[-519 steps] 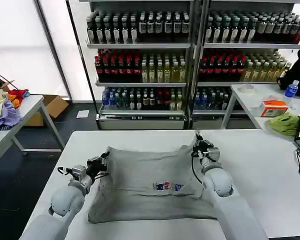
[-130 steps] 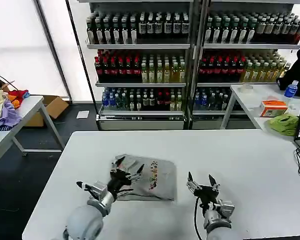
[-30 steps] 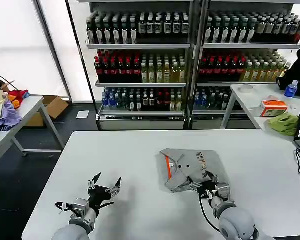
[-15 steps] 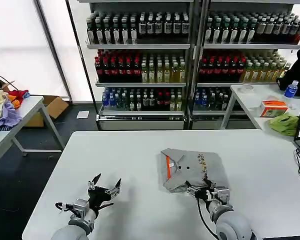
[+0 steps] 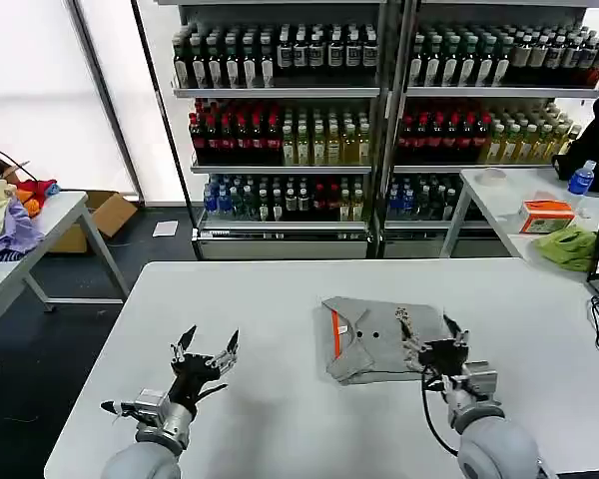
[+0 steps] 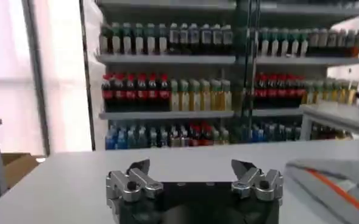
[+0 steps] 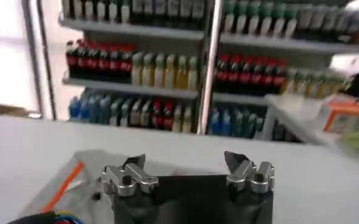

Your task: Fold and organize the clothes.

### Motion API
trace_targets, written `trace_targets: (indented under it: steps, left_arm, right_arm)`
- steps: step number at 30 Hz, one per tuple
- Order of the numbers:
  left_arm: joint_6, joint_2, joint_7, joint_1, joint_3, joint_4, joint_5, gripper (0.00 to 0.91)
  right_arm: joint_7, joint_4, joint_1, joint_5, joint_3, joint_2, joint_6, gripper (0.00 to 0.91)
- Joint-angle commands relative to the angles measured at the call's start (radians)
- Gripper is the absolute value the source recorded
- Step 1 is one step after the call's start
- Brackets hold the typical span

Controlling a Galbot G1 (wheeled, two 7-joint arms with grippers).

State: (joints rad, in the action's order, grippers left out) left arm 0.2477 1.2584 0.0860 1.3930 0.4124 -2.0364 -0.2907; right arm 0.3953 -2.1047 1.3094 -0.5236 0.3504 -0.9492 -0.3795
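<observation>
- Folded light grey T-shirt [image 5: 379, 337] lies flat on the white bench [image 5: 280, 299], right of centre; orange neck strip [image 5: 333, 332] on its left side, small multicoloured print near its right edge.
- Right gripper [image 5: 436, 344] at the shirt's near-right corner, fingers spread wide, holding nothing; wrist view has it [image 7: 184, 165] above the shirt [image 7: 63, 182].
- Left gripper [image 5: 207, 347] over bare bench, near-left, well apart from the shirt, fingers wide apart, empty; same in its wrist view [image 6: 194, 170].
- Drink-bottle shelves [image 5: 379, 100] behind the bench.
</observation>
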Motion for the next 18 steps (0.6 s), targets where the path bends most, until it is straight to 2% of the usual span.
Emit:
trace_targets:
  steps: [1, 7, 15, 18]
  left_arm:
    - [-0.053, 0.029, 0.038, -0.013, 0.012, -0.024, 0.025, 0.907]
    - [-0.074, 0.027, 0.051, -0.007, 0.015, -0.030, -0.005, 0.907]
    - [-0.079, 0.026, 0.052, 0.013, 0.033, -0.070, -0.006, 0.907]
    - [-0.076, 0.029, 0.052, 0.004, 0.031, -0.066, -0.007, 0.907]
  right_arm:
    - [0.006, -0.035, 0.132, 0.087, 0.230, -0.002, 0.108, 0.907]
    - [0.009, -0.041, 0.136, 0.088, 0.252, -0.043, 0.110, 0.907]
    - [0.002, -0.066, 0.151, 0.106, 0.275, -0.184, 0.127, 0.907]
    - [0.000, -0.064, 0.175, 0.110, 0.282, -0.192, 0.144, 0.907]
